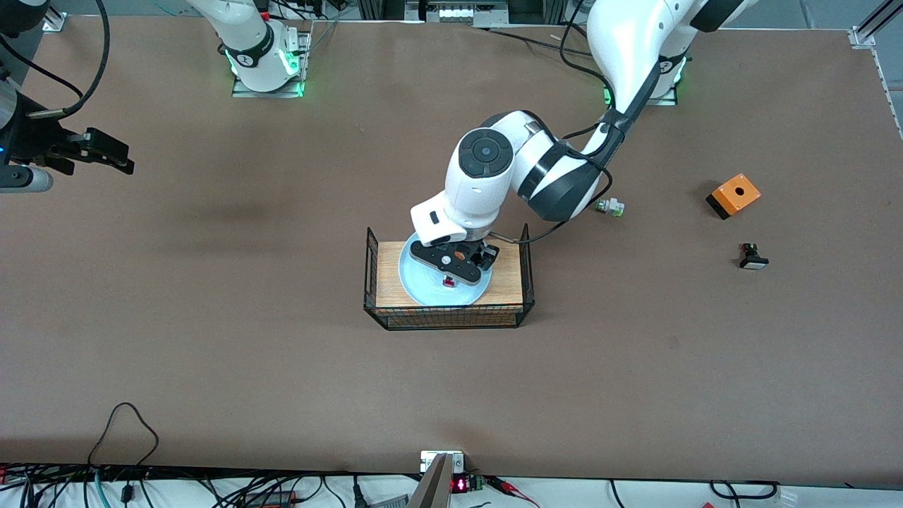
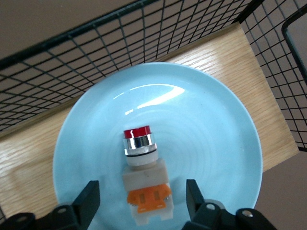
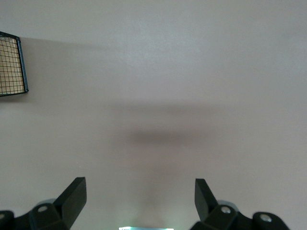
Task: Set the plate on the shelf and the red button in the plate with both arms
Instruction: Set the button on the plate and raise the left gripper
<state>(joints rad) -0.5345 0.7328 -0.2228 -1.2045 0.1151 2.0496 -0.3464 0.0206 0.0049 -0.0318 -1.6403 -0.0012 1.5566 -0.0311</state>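
Note:
The pale light-blue plate (image 1: 423, 285) lies on a wooden board inside a black wire basket (image 1: 372, 268) at mid-table. The red button (image 1: 449, 282) lies on the plate; in the left wrist view (image 2: 144, 179) its red cap, white body and orange block show. My left gripper (image 1: 451, 271) hangs just over the plate, open, its fingers (image 2: 88, 201) on either side of the button's orange end without touching it. The plate fills the middle of the left wrist view (image 2: 211, 143). My right gripper (image 1: 99, 152) is open and empty, up over bare table at the right arm's end, waiting.
An orange box (image 1: 734, 195), a black-and-white button part (image 1: 753, 257) and a white part with a green tip (image 1: 609, 207) lie toward the left arm's end. Basket walls (image 2: 57, 62) rise around the plate. The basket corner shows in the right wrist view (image 3: 12, 64).

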